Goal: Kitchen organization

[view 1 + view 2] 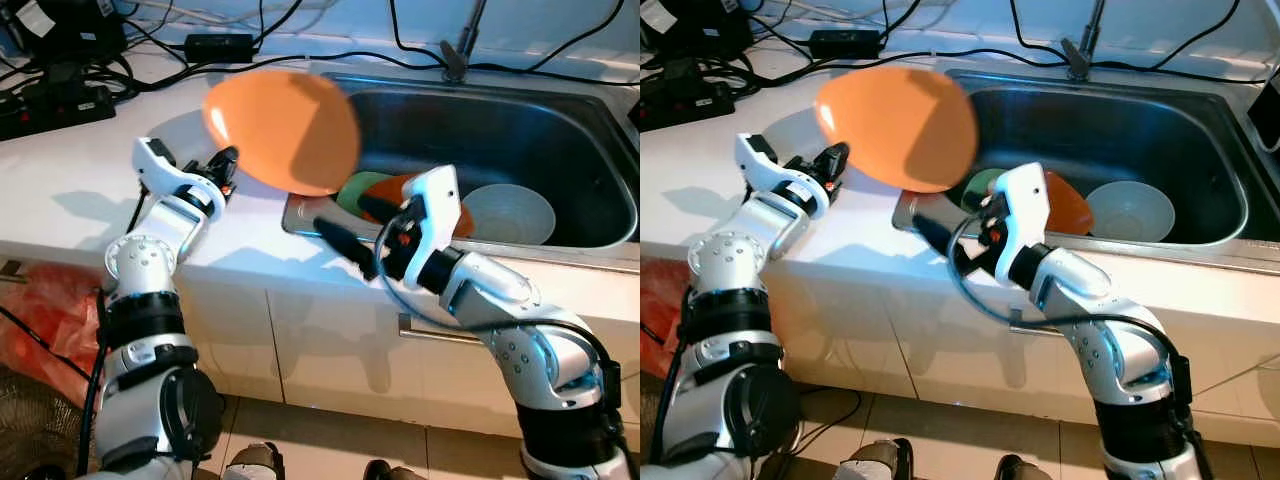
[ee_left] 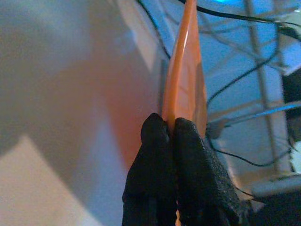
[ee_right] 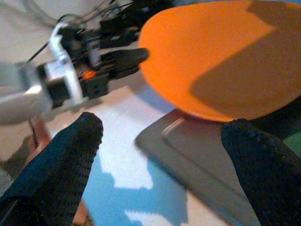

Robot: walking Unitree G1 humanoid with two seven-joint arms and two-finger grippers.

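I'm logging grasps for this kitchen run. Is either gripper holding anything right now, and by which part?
The left gripper pinches the orange plate by its rim edge. The right gripper is open, holding nothing.

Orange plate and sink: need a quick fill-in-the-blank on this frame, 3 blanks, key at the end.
1. The left gripper pinches the rim of the orange plate, so its fingers are ____.
2. The right gripper holds nothing; its fingers are ____.
3. The pale bowl sits inside the ____.

Missing words: shut; open; sink
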